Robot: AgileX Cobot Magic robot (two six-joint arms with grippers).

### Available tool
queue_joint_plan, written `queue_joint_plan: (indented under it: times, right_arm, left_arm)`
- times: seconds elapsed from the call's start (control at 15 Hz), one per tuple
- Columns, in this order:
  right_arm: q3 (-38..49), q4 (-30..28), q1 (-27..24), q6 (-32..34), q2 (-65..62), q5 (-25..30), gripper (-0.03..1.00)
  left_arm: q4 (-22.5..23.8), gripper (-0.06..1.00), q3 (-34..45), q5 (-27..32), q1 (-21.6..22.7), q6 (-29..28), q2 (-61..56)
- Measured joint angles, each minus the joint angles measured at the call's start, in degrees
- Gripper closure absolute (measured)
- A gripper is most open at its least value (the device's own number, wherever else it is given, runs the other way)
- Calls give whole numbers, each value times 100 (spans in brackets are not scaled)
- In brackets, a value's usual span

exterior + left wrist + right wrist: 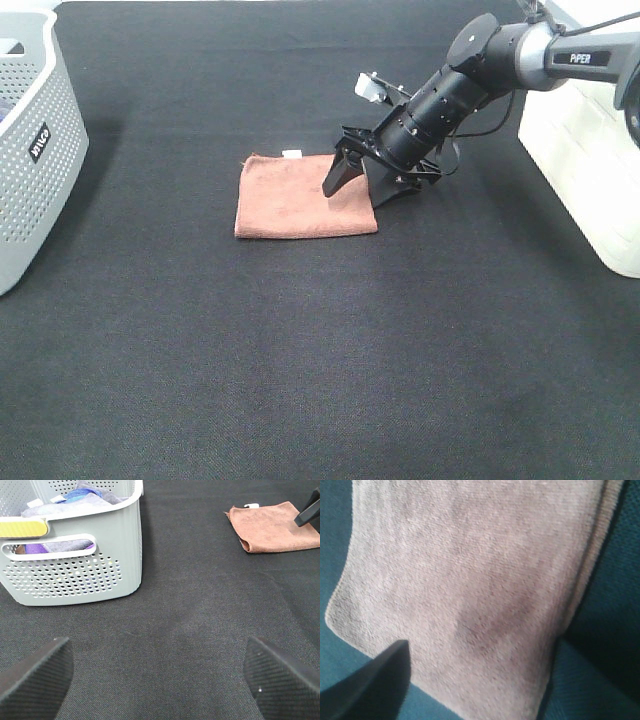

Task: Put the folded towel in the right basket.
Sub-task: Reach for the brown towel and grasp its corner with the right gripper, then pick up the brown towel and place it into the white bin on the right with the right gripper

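Exterior high view: towel (305, 196), brown, folded flat, lies on the black mat (300, 380) between the left basket (40, 150) and the right basket (585, 180), well apart from both. Right gripper (357, 193): jaws spread, holding nothing, tilted down at the towel's right edge, with one finger over the cloth and the other beyond the edge above the mat. Left gripper (160, 680): jaws apart, empty, high over the mat near the left basket, which holds other cloths. Step in hand, as judged: the grasp, not yet made. Method: lower until the tips meet the mat, then close across the folded edge to catch every layer. A shallow pinch may lift the top layer only and unfold it. Raise clear before carrying rightward.
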Motion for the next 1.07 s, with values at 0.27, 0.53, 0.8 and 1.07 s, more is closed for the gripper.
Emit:
queue_joint_plan:
  times: [0.27, 0.53, 0.8, 1.07]
  right_arm:
    - [0, 160, 0, -74, 120, -34, 80]
    - [0, 172, 0, -74, 120, -29, 96]
    - [11, 132, 0, -74, -246, 120, 96]
    - [11, 11, 0, -74, -940, 642, 96]
  left_arm:
    - [0, 7, 0, 0, 0, 0, 0]
    - [0, 7, 0, 0, 0, 0, 0]
    - [0, 7, 0, 0, 0, 0, 0]
    - [0, 7, 0, 0, 0, 0, 0]
